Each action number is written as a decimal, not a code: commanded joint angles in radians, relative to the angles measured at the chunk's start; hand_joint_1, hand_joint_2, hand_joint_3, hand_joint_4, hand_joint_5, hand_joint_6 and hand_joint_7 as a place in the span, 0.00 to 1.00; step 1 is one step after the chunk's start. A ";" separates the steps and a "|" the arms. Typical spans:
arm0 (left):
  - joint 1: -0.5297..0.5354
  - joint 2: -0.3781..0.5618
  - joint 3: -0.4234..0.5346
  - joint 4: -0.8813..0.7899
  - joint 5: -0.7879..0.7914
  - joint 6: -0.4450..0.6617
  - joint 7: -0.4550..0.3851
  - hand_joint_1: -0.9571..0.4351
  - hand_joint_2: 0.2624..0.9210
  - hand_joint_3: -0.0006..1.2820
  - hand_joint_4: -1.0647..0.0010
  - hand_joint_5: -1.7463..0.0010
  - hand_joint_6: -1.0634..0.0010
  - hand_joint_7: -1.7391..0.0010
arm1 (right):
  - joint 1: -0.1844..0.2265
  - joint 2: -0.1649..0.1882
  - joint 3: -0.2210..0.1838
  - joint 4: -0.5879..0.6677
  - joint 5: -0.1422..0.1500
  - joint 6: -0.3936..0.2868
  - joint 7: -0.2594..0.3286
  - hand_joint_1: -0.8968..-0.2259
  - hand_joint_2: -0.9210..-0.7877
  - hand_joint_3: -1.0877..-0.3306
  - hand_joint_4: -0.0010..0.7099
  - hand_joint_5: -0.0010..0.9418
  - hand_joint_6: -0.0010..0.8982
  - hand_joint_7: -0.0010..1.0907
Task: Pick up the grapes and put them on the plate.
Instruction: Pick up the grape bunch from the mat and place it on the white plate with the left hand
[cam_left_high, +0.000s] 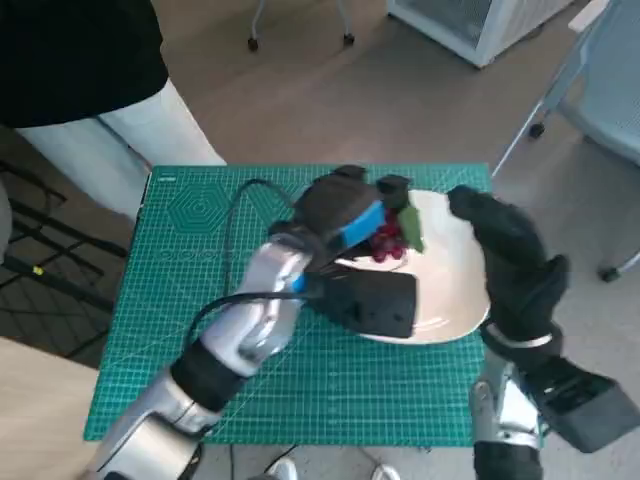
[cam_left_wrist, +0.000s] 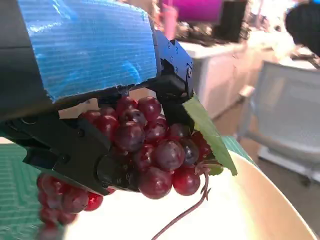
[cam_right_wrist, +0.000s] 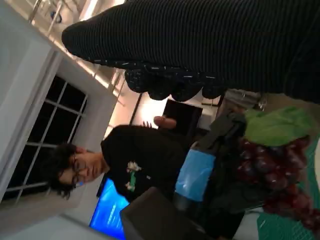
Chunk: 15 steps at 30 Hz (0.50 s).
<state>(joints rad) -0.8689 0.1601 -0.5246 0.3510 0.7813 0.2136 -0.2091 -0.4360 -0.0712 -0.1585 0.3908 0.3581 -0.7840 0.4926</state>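
A bunch of dark red grapes (cam_left_high: 388, 241) with a green leaf (cam_left_high: 410, 227) hangs just above the white plate (cam_left_high: 455, 285) at its far left part. My left hand (cam_left_high: 345, 215) grips the grapes (cam_left_wrist: 150, 147) from the left; its black fingers (cam_left_wrist: 70, 147) wrap the bunch, and the leaf (cam_left_wrist: 210, 132) and a thin stem stick out over the plate (cam_left_wrist: 240, 210). The right wrist view shows the grapes (cam_right_wrist: 272, 170), the leaf (cam_right_wrist: 277, 125) and the left hand (cam_right_wrist: 200, 172). My right hand (cam_left_high: 505, 250) hovers over the plate's right side, holding nothing, fingers apart.
The plate lies on a green cutting mat (cam_left_high: 200, 290) covering the small table. A person in a black top (cam_left_high: 70, 50) stands at the far left corner and appears in the right wrist view (cam_right_wrist: 135, 160). Chair legs and a white unit stand on the floor beyond.
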 joint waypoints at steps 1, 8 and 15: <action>-0.052 -0.031 -0.017 0.054 0.002 -0.034 0.015 0.69 1.00 0.14 0.45 0.20 0.53 0.32 | 0.028 0.001 -0.013 -0.002 0.013 -0.003 -0.009 0.29 0.00 0.55 0.51 0.00 0.11 0.43; -0.095 -0.064 -0.022 0.164 -0.014 -0.089 0.022 0.69 1.00 0.15 0.47 0.18 0.51 0.34 | 0.035 0.004 -0.027 0.002 0.013 -0.016 -0.017 0.30 0.00 0.56 0.52 0.00 0.14 0.38; -0.113 -0.083 -0.019 0.231 -0.026 -0.124 0.039 0.69 1.00 0.16 0.49 0.16 0.52 0.35 | 0.035 0.009 -0.034 0.011 0.004 -0.027 -0.030 0.30 0.00 0.57 0.52 0.00 0.16 0.36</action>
<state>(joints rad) -0.9507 0.0874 -0.5457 0.5584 0.7674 0.1086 -0.1872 -0.4224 -0.0699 -0.1887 0.3886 0.3579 -0.8110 0.4761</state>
